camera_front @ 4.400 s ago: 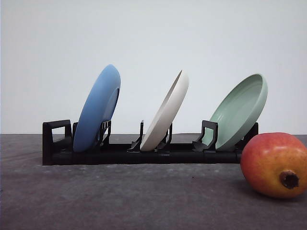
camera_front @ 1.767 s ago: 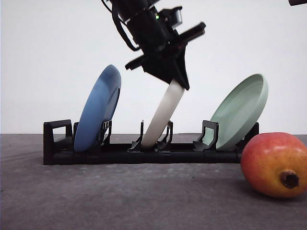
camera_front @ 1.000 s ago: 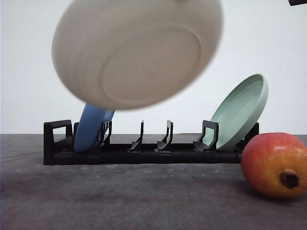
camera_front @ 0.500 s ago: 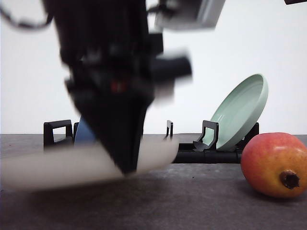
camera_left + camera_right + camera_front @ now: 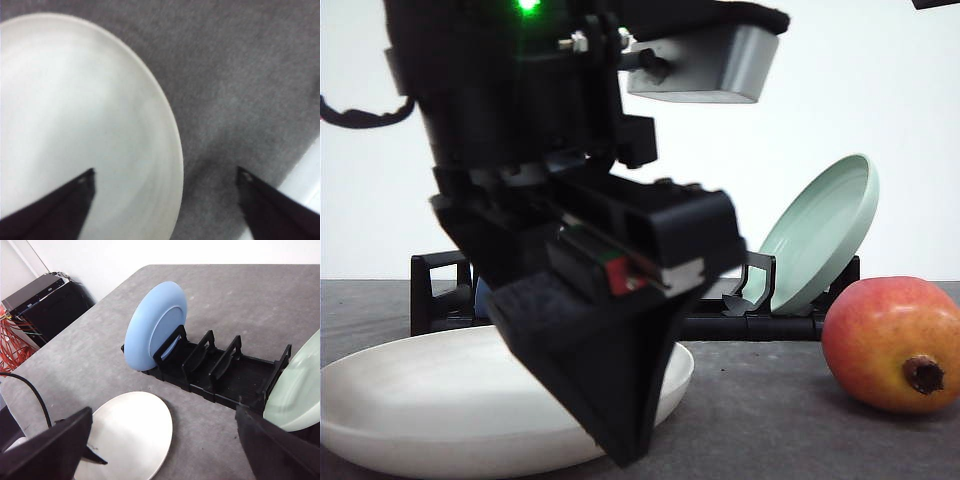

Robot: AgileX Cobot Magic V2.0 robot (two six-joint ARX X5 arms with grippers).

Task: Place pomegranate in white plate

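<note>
The white plate (image 5: 410, 400) lies flat on the grey table at the front left, also seen as white plate (image 5: 75, 125) and white plate (image 5: 132, 432). My left gripper (image 5: 617, 435) hangs just over its right rim. In the left wrist view the left gripper (image 5: 167, 197) is open, one finger over the plate and the other over bare table, with the rim between them. The pomegranate (image 5: 892, 343), red with yellow patches and a dark calyx, rests on the table at the front right, apart from both grippers. My right gripper (image 5: 162, 450) is open, high above the table, holding nothing.
A black dish rack (image 5: 440, 300) stands across the back, shown as rack (image 5: 220, 375) with its middle slots bare. It holds a blue plate (image 5: 155, 325) on the left and a pale green plate (image 5: 820, 235) on the right. Bare table lies between white plate and pomegranate.
The left gripper took the white plate out of the rack's middle slot, swung it down, and it now rests flat at the front left. The pomegranate has not moved.
</note>
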